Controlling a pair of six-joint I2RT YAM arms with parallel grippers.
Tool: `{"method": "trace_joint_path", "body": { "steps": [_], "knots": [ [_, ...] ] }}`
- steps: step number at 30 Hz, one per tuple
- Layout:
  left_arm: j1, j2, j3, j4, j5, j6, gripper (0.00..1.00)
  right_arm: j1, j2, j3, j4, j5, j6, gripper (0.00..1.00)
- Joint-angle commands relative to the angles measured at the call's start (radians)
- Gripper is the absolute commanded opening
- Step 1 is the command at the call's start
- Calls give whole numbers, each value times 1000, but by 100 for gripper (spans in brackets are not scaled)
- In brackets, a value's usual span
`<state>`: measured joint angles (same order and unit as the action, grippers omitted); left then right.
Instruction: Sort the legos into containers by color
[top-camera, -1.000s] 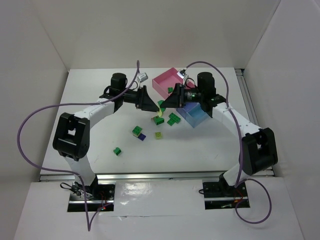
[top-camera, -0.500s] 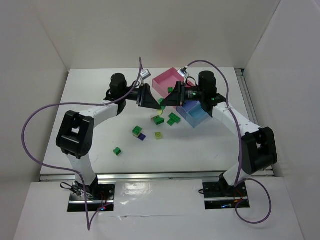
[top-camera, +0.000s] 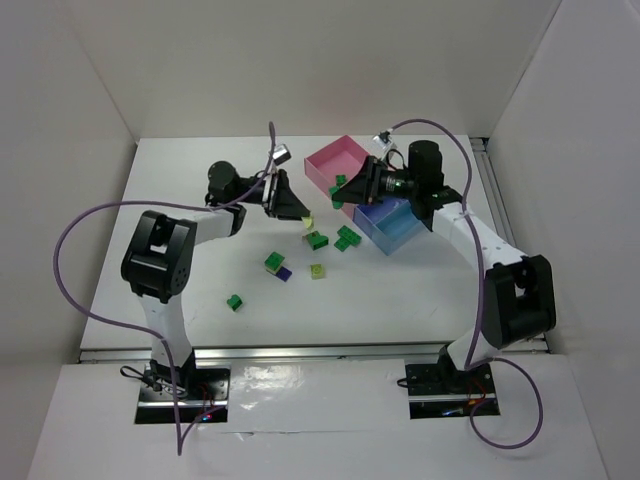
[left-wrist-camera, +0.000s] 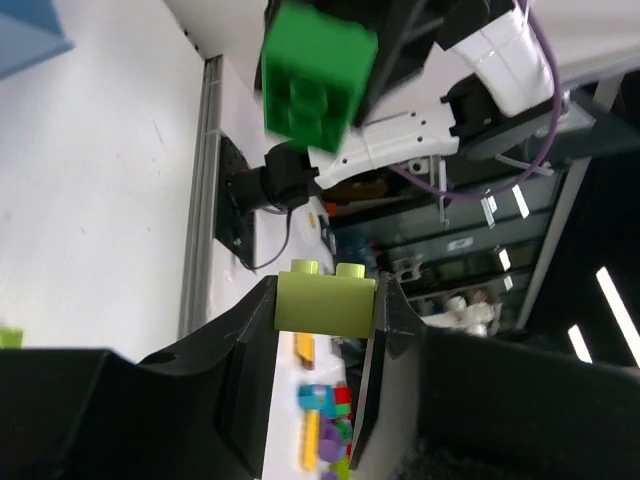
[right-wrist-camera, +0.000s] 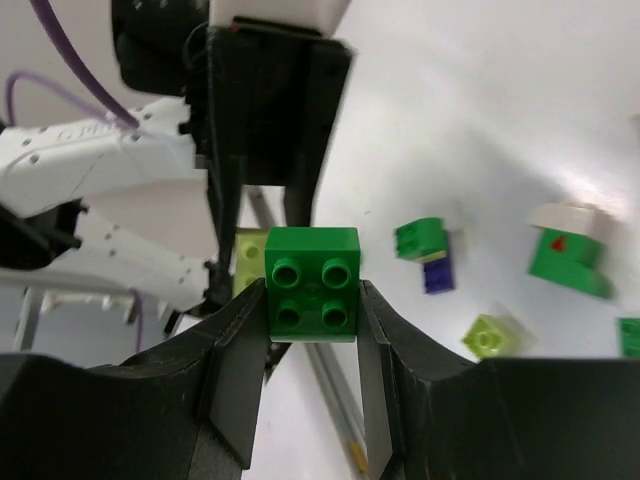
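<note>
Left pincer (left-wrist-camera: 325, 300) clenched on yellow-green lego (left-wrist-camera: 322, 298). Right pincer (right-wrist-camera: 311, 300) clenched on green lego (right-wrist-camera: 311, 285), near pink tray (top-camera: 335, 160) at 1 o'clock. Several loose legos (top-camera: 318, 240) lie mid-table (top-camera: 200, 200). Most sorting not done.

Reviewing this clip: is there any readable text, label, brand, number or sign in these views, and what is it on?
No text in any view can be read.
dark green brick: only bare studs show; any lettering is too small to read.
yellow-green brick: plain face, no marking.
pink tray and blue tray: no labels visible.
Background clutter in the left wrist view: too blurred to read.
</note>
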<state>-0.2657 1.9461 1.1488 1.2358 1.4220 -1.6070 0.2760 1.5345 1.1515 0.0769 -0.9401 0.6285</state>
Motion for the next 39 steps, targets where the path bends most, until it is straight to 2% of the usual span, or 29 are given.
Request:
{"method": "trace_joint_path", "body": {
  "steps": [1, 4, 6, 7, 8, 9, 10, 11, 12, 13, 18, 24, 26, 27, 30, 31, 33, 36, 39],
  "knots": [
    [57, 8, -35, 317, 43, -88, 0, -20, -51, 34, -60, 112, -62, 36],
    [86, -10, -66, 174, 31, 14, 0, -29, -51, 43, -88, 254, -62, 36],
    [98, -53, -77, 5, 9, 206, 0, -20, -14, 91, -169, 401, -62, 37],
    [108, -71, -77, -283, -6, 310, 0, -20, 21, 106, -184, 453, -62, 39],
    [108, -91, -19, -497, -58, 441, 0, -6, 38, 140, -199, 506, -72, 39],
    [108, -110, 30, -736, -101, 765, 0, 5, 53, 155, -212, 602, -72, 39],
    [96, -122, 90, -964, -154, 906, 0, 5, 70, 177, -224, 645, -81, 39],
    [86, -122, 205, -1273, -252, 1012, 0, 5, 103, 219, -238, 684, -81, 39],
    [86, -122, 241, -1344, -276, 1076, 0, 5, 121, 238, -249, 742, -81, 39],
    [77, -122, 262, -1384, -299, 1122, 0, 5, 136, 258, -267, 773, -81, 39],
    [77, -150, 308, -1492, -472, 1161, 0, 25, 315, 446, -347, 894, -130, 39],
    [30, -159, 348, -1547, -584, 1179, 0, 35, 541, 646, -347, 935, -150, 40],
    [2, -130, 374, -1573, -609, 1179, 0, 35, 604, 709, -348, 936, -150, 44],
    [-9, -118, 405, -1584, -609, 1179, 0, 35, 675, 803, -371, 936, -150, 60],
    [-44, -63, 491, -1607, -632, 1148, 0, 35, 784, 948, -476, 888, -161, 98],
    [-53, -49, 514, -1607, -665, 1148, 0, 25, 785, 997, -485, 877, -171, 100],
    [-78, 3, 587, -1635, -689, 1138, 0, 25, 744, 998, -471, 877, -180, 100],
    [-105, 81, 685, -1664, -735, 1128, 0, -6, 632, 909, -433, 908, -190, 97],
    [-131, 152, 773, -1664, -779, 1115, 0, -53, 555, 814, -387, 845, -190, 78]
  ]
}}
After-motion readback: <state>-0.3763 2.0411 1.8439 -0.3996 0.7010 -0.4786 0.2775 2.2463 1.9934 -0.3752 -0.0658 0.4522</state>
